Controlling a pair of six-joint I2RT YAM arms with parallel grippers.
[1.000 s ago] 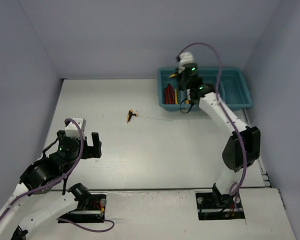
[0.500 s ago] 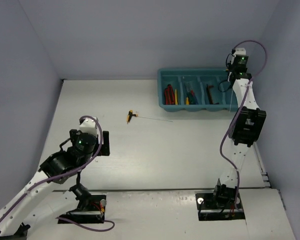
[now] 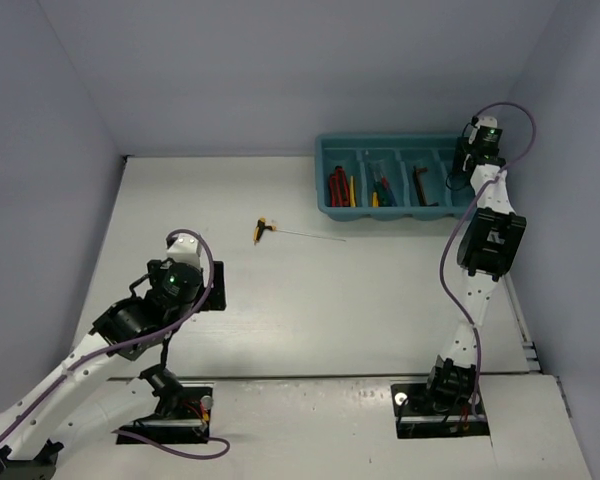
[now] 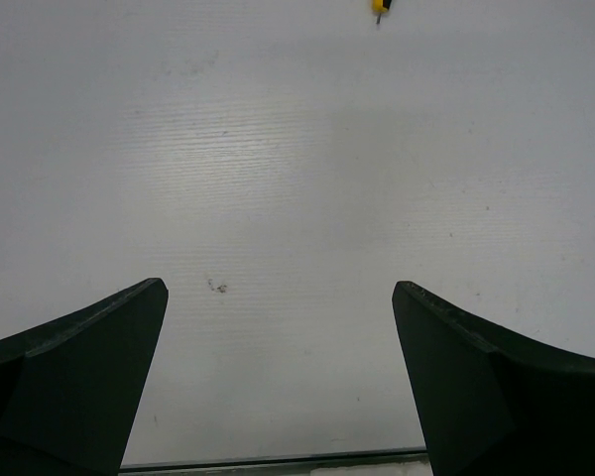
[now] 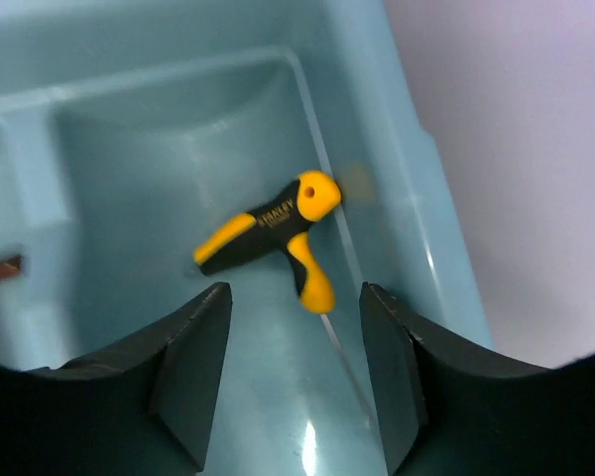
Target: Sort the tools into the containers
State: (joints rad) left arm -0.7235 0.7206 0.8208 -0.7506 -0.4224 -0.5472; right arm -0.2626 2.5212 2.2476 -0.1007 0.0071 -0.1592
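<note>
At the near left of the bench (image 3: pixel 310 320), the left gripper (image 4: pixel 278 297) is hovering well above the bare white surface, its two dark fingers spread wide and gripping nothing. Farther out, near the middle of the bench, a yellow-and-black T-handle wrench (image 3: pixel 261 231) is lying flat and alone, its long thin shaft pointing right toward the tray (image 3: pixel 321 190) but staying well apart from it. At the far right, the teal tray is sitting with its four compartments side by side. Red pliers (image 3: pixel 337 187) and a yellow screwdriver (image 3: pixel 352 192) are lying in the leftmost, more screwdrivers (image 3: pixel 383 192) in the next, and a dark hex key (image 3: pixel 420 189) in the third. Above the rightmost compartment, the right gripper (image 5: pixel 293 297) is hanging with its jaws apart, pinching nothing. Below it a second T-handle (image 5: pixel 268 233) is showing slightly blurred, close to the tray's outer wall.
</note>
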